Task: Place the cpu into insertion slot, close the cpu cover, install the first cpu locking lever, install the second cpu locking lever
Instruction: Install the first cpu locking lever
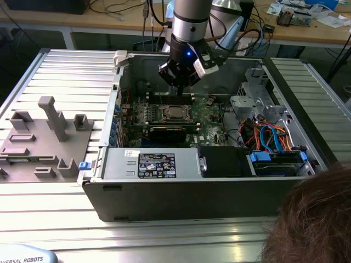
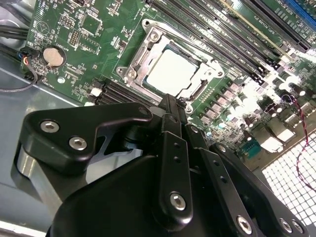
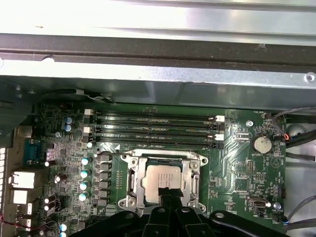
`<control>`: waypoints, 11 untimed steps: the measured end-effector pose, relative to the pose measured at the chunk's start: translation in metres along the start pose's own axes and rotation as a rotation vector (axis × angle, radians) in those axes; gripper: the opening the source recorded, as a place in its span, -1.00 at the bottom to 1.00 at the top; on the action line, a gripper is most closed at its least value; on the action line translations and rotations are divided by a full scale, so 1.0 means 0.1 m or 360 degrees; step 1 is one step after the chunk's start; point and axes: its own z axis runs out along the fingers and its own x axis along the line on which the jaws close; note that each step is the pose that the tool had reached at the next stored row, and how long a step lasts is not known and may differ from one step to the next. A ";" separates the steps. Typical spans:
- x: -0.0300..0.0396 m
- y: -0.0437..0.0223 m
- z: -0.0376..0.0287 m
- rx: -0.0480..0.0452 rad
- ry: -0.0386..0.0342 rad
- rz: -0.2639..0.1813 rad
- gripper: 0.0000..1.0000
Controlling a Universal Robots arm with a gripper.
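The cpu (image 2: 170,72) is a small silver square lying flat in its socket on the green board; it also shows at cpu (image 3: 162,180) and cpu (image 1: 175,112). Around it the cpu cover (image 2: 140,49) lies flat as a silvery frame, seen too as the cover (image 3: 163,159). My gripper (image 2: 170,101) hangs just above the socket's edge with its black fingers drawn together to a single tip and nothing between them. In the first wrist view the gripper (image 3: 168,193) overlaps the cpu's near edge. I cannot make out how the locking levers stand.
The board sits deep in an open computer case (image 1: 109,137) with tall walls. A long black card (image 1: 167,131) lies beside the socket, memory slots (image 3: 153,131) on the other side. Cables (image 1: 269,137) fill the exterior view's right. A person's head (image 1: 318,219) is nearby.
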 end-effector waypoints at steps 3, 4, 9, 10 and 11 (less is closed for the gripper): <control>0.001 0.001 -0.016 0.0000 0.0000 0.0000 -0.79; 0.045 0.003 -0.015 0.0000 0.0000 0.0000 -0.79; 0.089 0.005 -0.014 0.0000 0.0000 0.0000 -0.79; 0.096 0.005 -0.014 0.0000 0.0000 0.0000 -0.79; 0.107 0.006 -0.014 0.0000 0.0000 0.0000 -0.79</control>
